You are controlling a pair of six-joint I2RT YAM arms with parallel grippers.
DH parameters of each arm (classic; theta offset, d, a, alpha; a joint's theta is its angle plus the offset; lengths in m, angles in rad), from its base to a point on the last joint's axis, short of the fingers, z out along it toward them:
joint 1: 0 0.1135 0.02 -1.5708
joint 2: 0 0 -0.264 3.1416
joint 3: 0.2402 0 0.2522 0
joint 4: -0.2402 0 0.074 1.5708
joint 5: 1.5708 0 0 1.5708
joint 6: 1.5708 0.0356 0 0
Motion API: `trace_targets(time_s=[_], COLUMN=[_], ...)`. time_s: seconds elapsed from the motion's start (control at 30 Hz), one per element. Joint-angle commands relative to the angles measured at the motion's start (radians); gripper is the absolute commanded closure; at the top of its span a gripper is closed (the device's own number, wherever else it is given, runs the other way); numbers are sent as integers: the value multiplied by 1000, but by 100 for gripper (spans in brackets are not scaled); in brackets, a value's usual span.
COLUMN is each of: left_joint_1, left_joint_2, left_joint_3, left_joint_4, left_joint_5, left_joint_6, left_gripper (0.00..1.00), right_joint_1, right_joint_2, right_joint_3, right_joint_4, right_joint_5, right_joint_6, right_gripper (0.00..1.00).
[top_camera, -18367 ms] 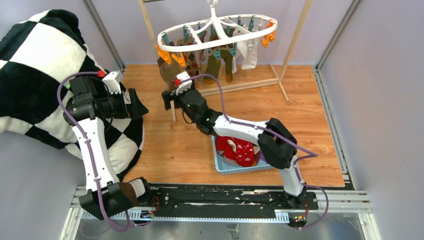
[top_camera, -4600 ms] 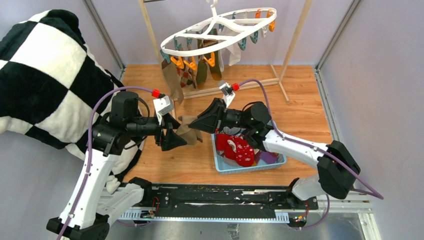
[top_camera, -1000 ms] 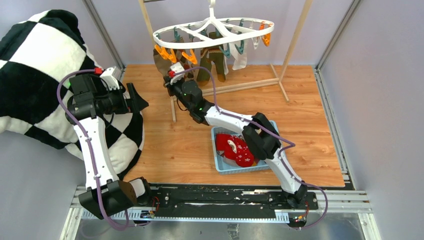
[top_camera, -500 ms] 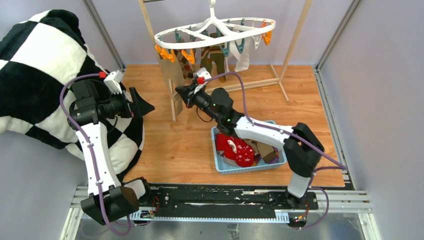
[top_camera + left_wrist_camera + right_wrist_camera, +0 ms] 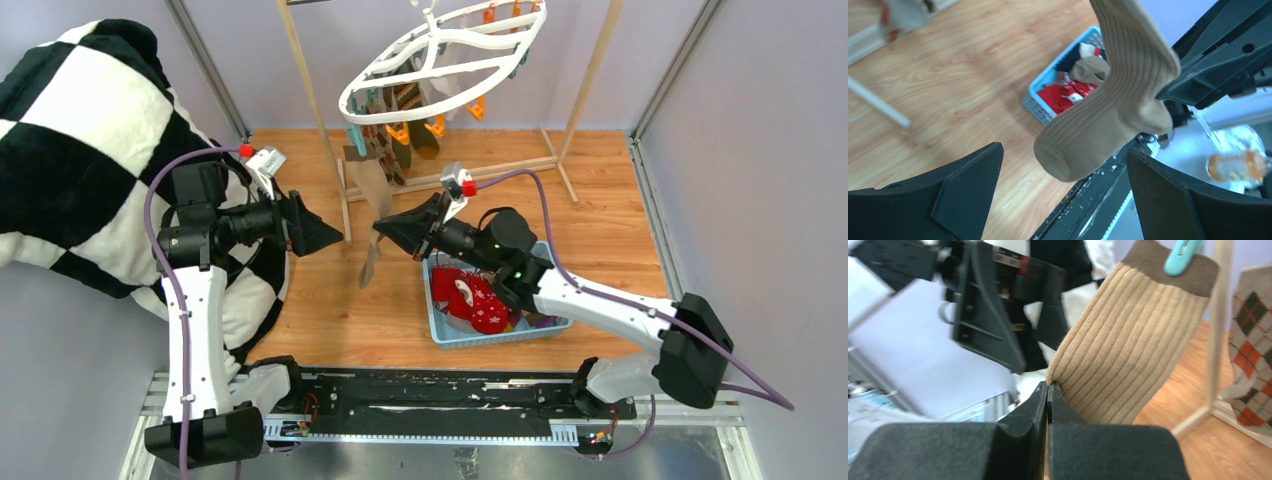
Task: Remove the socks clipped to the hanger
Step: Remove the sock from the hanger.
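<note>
Right gripper clenched on the tan sock, which hangs lengthwise from a teal clip above; left gripper gapes alongside.

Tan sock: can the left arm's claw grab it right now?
Probably yes. The left claw is wide open and the tan sock dangles just ahead of it, nothing in between. The right claw pinches the sock's edge.

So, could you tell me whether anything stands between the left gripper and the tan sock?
Nothing visible does: the sock hangs right before the open left gripper. The right gripper pinches its edge, and a teal clip holds its cuff.
</note>
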Motion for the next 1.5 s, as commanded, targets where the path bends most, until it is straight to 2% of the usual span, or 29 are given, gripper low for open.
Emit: trace_targets(time_s=[0.0, 0.13, 0.3, 0.6, 0.77, 0.87, 0.97, 1.07, 1.13, 1.23, 1.3, 1.37, 1.47], left_joint_1=[-104, -207, -332, -376, -388, -390, -391, -392, -392, -394, -397, -399, -402], left_joint_2=[-9, 4, 29, 77, 67, 55, 54, 52, 43, 23, 12, 5, 7], left_joint_3=[-13, -20, -26, -21, -49, -58, -54, -46, -45, -49, -52, -50, -49], left_joint_4=[-11, -13, -13, -15, -15, -15, -15, -15, -15, -15, -15, -14, -12], left_joint_5=[76, 129, 157, 179, 171, 164, 157, 141, 120, 84, 58, 39, 29], left_joint_6=[20, 44, 70, 133, 165, 186, 196, 200, 197, 196, 200, 201, 201], left_gripper=[0, 0, 0, 0, 0, 9, 29, 65, 80, 87, 90, 93, 96], right_joint_1=[-4, -19, -33, -63, -65, -65, -65, -65, -64, -31, 18, 56, 91], right_joint_2=[-107, -126, -50, 158, 190, 192, 194, 149, 69, -95, -169, -192, -157], right_joint_3=[-75, -122, -124, -47, -22, -21, -20, -44, -73, -62, -9, 42, 117], right_joint_4=[62, 136, 286, 693, 709, 704, 696, 605, 442, 52, -195, -312, -372], right_joint_5=[-167, -228, -317, -422, -430, -420, -413, -360, -276, -41, 166, 336, 455], right_joint_6=[173, 310, 456, 812, 845, 848, 856, 787, 659, 384, 217, 115, 10], right_gripper=[100, 100, 100, 100, 100, 100, 97, 89, 82, 70, 56, 49, 46])
